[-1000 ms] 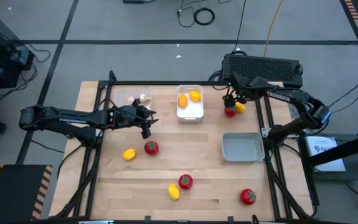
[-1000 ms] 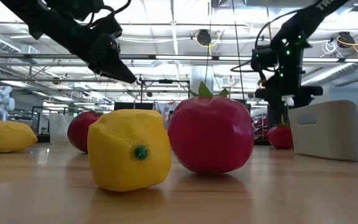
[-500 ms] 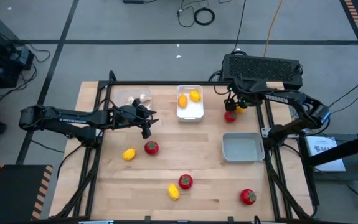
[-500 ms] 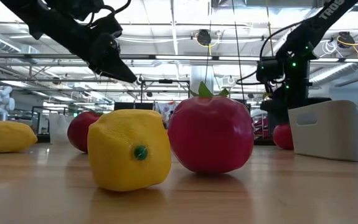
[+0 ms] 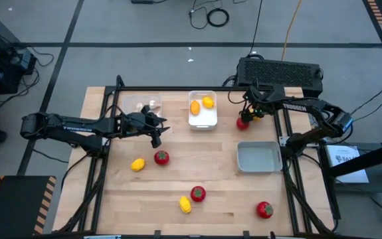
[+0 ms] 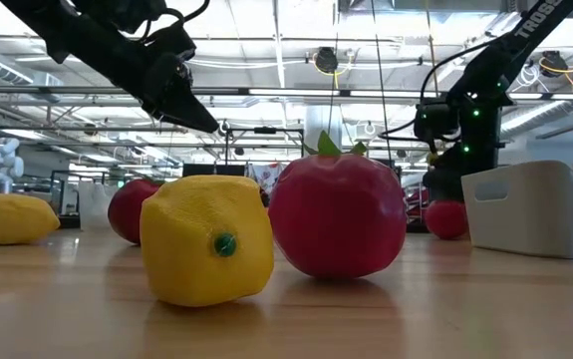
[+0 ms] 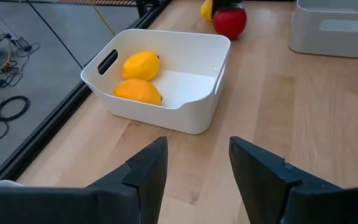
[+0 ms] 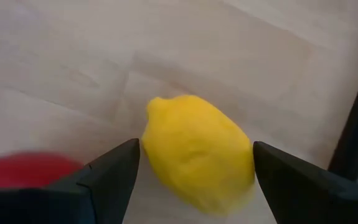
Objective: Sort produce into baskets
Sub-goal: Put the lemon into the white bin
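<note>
The right gripper (image 8: 194,165) stood at the far right of the table with its jaws spread wide on either side of a yellow lemon (image 8: 197,152); whether the pads pressed the fruit or only flanked it could not be told. A red tomato (image 5: 242,123) lay just beside that gripper on the boards. The left gripper (image 7: 197,165) hung over the left half of the table, jaws partly apart and holding nothing, facing the white basket (image 7: 194,81). That basket held a yellow fruit (image 7: 141,65) and an orange fruit (image 7: 138,91) side by side. The clear basket (image 5: 142,104) sat at the far left edge with small whitish bulbs (image 5: 152,104) inside. The grey basket (image 5: 258,157) stood on the right side, with no produce visible inside. On the pale wooden table (image 5: 210,153) lay loose pieces: a yellow fruit and tomato near the left gripper, another such pair toward the near edge, and a single tomato at the near right. A black box (image 5: 280,72) sat beyond the far right corner. The floor was grey with dark seams and loose cables (image 5: 210,14); the low view showed a large hall with ceiling strip lights.
</note>
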